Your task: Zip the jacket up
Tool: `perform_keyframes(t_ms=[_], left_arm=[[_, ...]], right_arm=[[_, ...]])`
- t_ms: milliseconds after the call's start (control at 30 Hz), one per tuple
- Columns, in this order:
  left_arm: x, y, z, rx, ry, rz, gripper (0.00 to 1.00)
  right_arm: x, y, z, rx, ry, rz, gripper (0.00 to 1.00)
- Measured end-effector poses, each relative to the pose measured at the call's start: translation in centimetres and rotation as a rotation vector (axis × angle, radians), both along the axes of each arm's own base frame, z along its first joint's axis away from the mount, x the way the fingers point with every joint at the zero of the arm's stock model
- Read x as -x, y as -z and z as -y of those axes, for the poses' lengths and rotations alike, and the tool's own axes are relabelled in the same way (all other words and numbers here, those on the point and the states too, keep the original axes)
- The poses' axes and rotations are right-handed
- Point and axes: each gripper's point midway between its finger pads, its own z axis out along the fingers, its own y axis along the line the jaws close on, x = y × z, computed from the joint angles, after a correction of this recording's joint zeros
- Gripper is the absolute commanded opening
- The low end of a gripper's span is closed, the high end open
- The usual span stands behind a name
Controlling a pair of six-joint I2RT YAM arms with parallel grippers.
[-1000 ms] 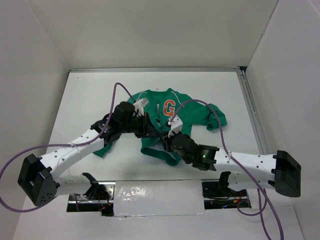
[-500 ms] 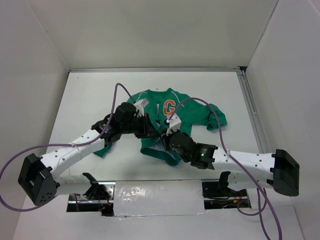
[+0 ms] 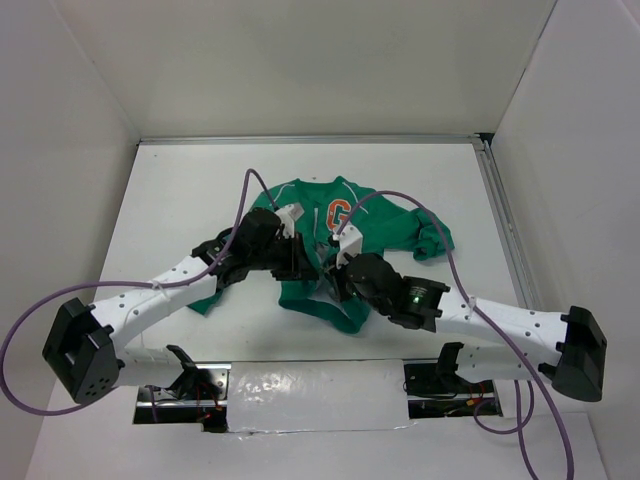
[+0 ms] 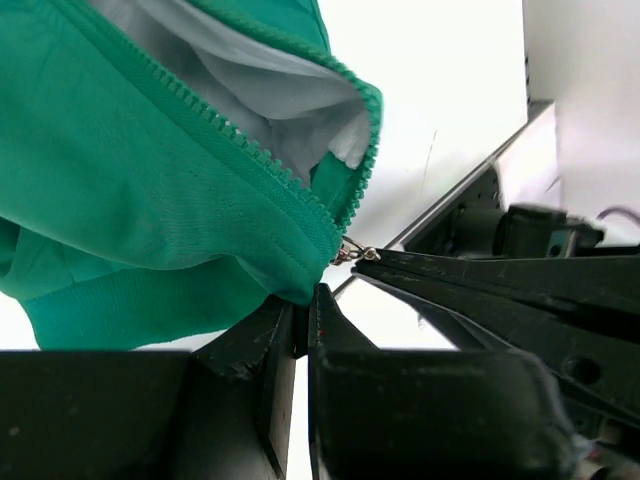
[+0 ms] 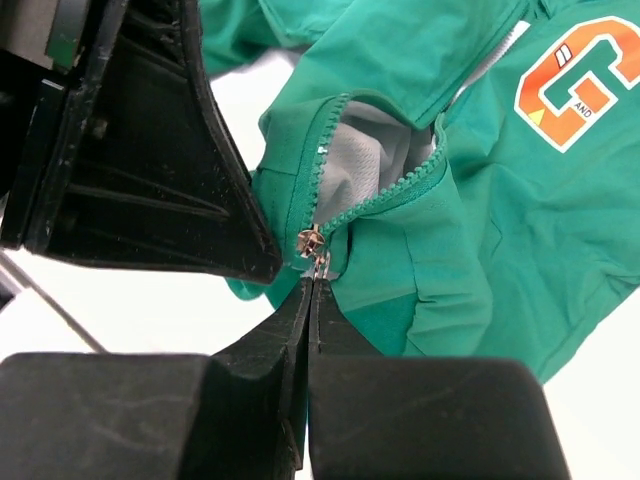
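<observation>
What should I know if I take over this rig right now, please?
Left gripper: shut on the bottom hem of the jacket, beside the zipper base.
Right gripper: shut on the zipper pull, at the zipper's bottom end.
Jacket: front up on the table, between the arms.
Done: hem pinned, pull gripped.
Left: draw the pull up toward the collar; the teeth above it stand apart.

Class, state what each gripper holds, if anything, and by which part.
The left gripper pinches the jacket at its bottom front corner; the right gripper pinches the zipper pull by its tab.
</observation>
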Motion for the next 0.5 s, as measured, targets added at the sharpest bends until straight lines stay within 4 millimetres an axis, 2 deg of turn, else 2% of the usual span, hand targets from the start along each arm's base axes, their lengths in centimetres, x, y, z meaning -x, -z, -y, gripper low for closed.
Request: perform_keyframes(t_ms=[267,500], left_arm=[[1.1,0.3,0.6,-0.022,0.097,0.053,0.00],[1.1,1.0,1.3,-0.057,0.129,0.084,0.00]], right_arm=[[0.7,0.4,0.9,0.061,-0.062,-0.011,0.00],[-0.8,0.8,1.7,0.121,0.038,-0.023,0.00]])
